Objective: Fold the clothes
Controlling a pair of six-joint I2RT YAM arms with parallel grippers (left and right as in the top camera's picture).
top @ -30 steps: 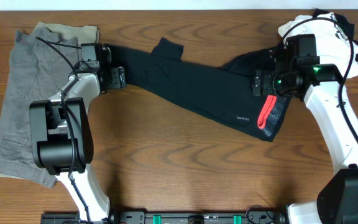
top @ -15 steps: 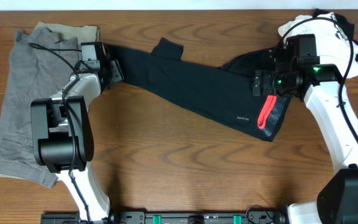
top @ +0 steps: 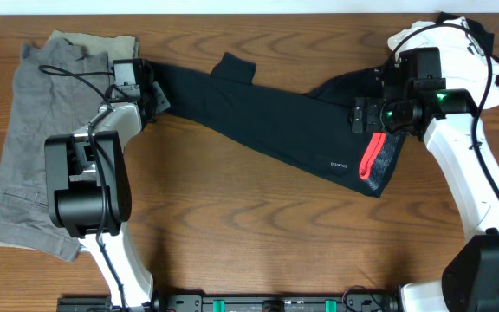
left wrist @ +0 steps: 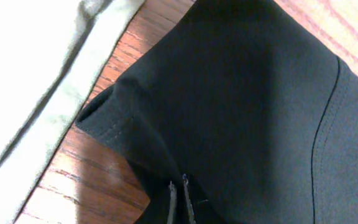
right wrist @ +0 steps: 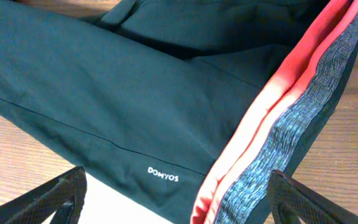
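Looking at black leggings point(top: 267, 121) sprawled diagonally across the upper half of the overhead frame, flat on a wooden table point(top: 249, 234). Got the left gripper point(left wrist: 179, 199) pinched tight on the leg hem at upper left, just beside a grey garment point(top: 33, 147). Got the right gripper point(right wrist: 179, 196) spread wide open over the coral-and-grey waistband point(top: 371, 154) at right, near the little white logo point(right wrist: 163, 174). Not touching fabric there.

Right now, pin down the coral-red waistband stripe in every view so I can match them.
Overhead: coral-red stripe right of centre, at the leggings' waist end.
Left wrist: not in it, only the black leg hem.
Right wrist: diagonal, upper right to bottom centre.
Shared landmark: white logo, just left of the stripe in both.
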